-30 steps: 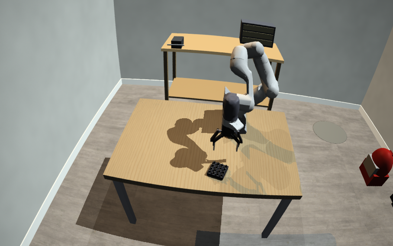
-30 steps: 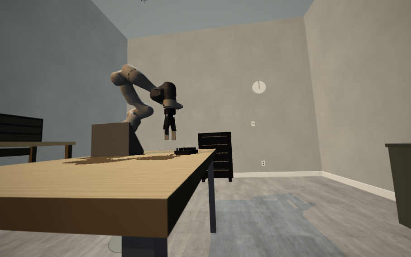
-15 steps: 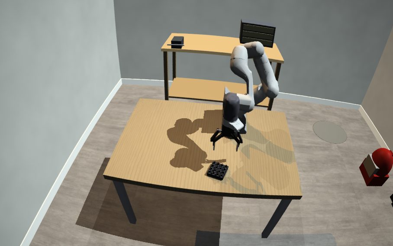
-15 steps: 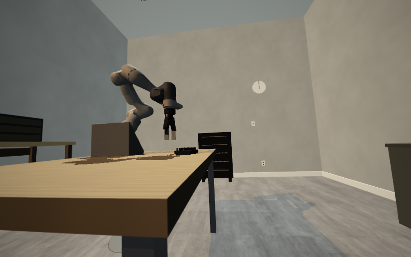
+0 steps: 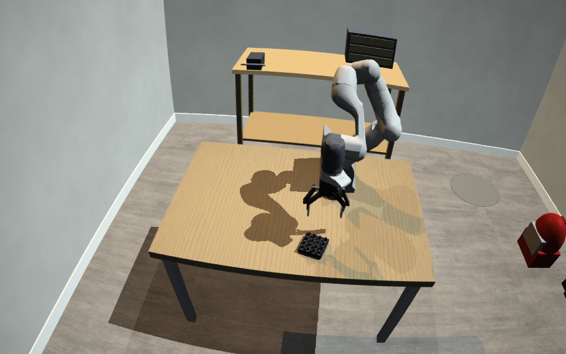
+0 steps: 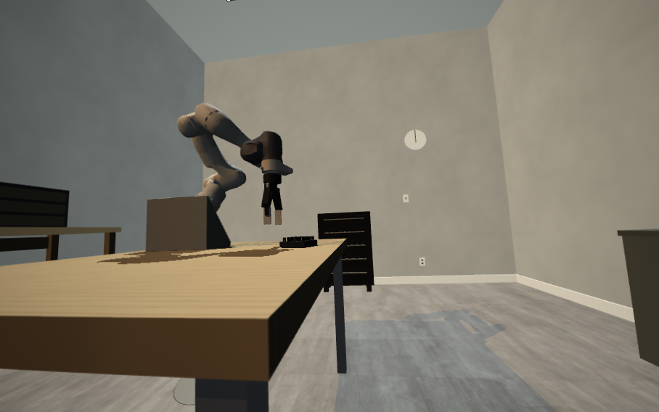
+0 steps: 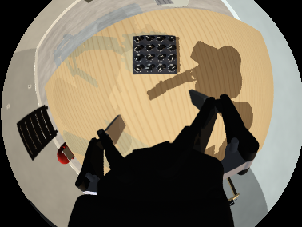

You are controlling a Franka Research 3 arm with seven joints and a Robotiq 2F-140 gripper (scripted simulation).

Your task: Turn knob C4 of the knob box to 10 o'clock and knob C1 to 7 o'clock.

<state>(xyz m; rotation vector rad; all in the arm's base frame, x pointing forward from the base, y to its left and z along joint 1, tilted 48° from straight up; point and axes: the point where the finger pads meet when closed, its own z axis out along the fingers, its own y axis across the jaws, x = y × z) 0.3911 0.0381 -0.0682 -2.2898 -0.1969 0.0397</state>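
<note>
While the knob box (image 5: 313, 245) (image 6: 298, 243) (image 7: 155, 53) sits flat on the wooden surface (image 5: 217, 187) (image 6: 194, 291) (image 7: 140, 100), the fingers (image 5: 308, 208) (image 6: 278, 217) stand wide apart with nothing between them. They point down, higher than the knob box and well clear of its knobs. In the top view they are on the arm-base side of the knob box, their tips above a part of the surface between it and the base, rather than over the knobs. The exterior view shows the same offset: the knob box is lower than the tips and to their right in that view. In the wrist view it appears beyond the spread tips, with its four rows of four dark knobs facing up.

The arm (image 5: 381, 100) (image 6: 208, 155) rises on that same side of the knob box and bends over toward it. A dark shadow (image 5: 271, 227) (image 7: 217, 64) falls on the surface beside the knob box, to its left in the top view, and a narrow strip of it passes near the box. In the exterior view, a black drawer cabinet (image 6: 345, 223) stands on the floor beyond the knob box. The printed names, the socket and the exact directions of the white lines are too small to read, so the settings of C4 and C1 cannot be told.

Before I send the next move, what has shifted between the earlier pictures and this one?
Nothing visibly changed. The tool stays open and raised above the table, holding nothing, and the knob box sits where it was. Whether any single knob turned is too small to tell.
</note>
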